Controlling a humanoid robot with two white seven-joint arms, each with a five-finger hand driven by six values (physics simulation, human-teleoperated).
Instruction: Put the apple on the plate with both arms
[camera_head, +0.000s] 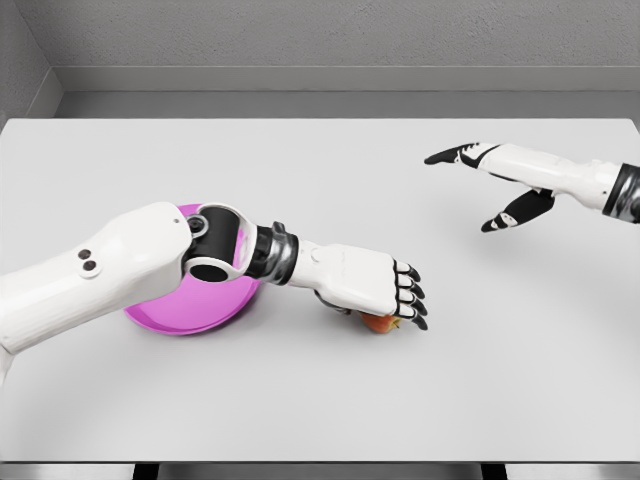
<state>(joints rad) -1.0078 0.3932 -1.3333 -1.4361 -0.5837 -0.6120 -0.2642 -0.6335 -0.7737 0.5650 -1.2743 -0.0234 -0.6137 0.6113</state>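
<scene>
Apple (378, 321) is mostly hidden right now, only a small reddish-orange sliver of it peeks out from under the left hand (365, 283), down on the grey table (320, 400) a bit right of center. The left hand sits palm-down right on top of it, black-tipped fingers (410, 293) partly curled over the far side, so it looks like the hand is not yet closed around the fruit, though the underside of the hand can't be seen. The apple seems to be touching the tabletop.

The plate (185, 318) is a magenta dish just to the left of the apple, and the left forearm (120, 265) crosses over it, covering most of its top half. Apple and plate are close but not touching.

Over at the upper right, the right hand (500, 180) hovers above the table, well apart from the apple, fingers spread and relaxed, thumb hanging down, holding nothing. 1 arm on the fruit, 1 off to the side.
</scene>
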